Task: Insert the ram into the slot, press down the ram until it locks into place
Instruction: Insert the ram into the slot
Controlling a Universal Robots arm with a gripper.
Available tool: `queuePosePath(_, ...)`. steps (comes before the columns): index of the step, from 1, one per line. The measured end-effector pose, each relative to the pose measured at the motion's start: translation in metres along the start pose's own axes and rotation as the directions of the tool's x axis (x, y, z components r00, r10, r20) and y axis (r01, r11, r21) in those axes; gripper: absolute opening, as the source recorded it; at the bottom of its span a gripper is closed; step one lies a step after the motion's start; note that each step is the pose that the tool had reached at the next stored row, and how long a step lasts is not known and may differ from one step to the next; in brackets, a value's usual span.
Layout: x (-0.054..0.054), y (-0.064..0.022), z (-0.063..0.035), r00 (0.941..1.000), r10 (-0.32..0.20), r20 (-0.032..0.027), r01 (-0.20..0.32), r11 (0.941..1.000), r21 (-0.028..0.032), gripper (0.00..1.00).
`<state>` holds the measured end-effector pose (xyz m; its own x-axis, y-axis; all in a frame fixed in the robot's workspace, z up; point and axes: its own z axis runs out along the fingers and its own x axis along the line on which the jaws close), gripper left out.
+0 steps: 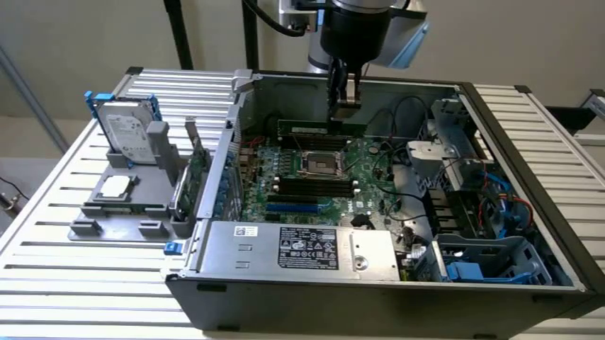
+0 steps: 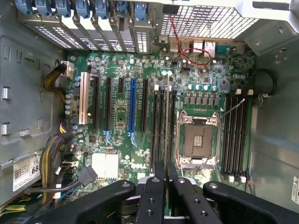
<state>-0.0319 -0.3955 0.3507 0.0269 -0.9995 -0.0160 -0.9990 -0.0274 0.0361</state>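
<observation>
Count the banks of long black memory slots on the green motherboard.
2. One bank lies between the silver CPU socket and the long blue expansion slot, beneath the thin green ram stick; the other bank flanks the socket's opposite side. None seems hidden.

Back wall (image 1: 85, 35) plain cream, matte, spans the whole top of the exterior view. 2 black upright poles in front of it near top centre: 1st pole (image 1: 178, 32) leans slightly, 2nd pole (image 1: 251, 42) near it toward ext view's right. Work surface = grey metal table (image 1: 85, 283) w/ parallel ribbed slats, covers lower left and carries on up ext view's right side. Past table's left edge: pale grey floor (image 1: 24, 177), slanted silver bar (image 1: 21, 88) above it, thin dark cable (image 1: 8, 193) by the edge. Dark block (image 1: 567, 115) at far right, next to wall. Light soft & even, shadows faint, mild sheen on slats
</observation>
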Motion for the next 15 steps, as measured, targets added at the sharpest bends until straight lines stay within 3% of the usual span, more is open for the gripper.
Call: queuePosePath(15, 0.0, -0.001, 0.0273, 1.0, 0.0, 0.0, 0.0, 1.0, 0.0, 0.13)
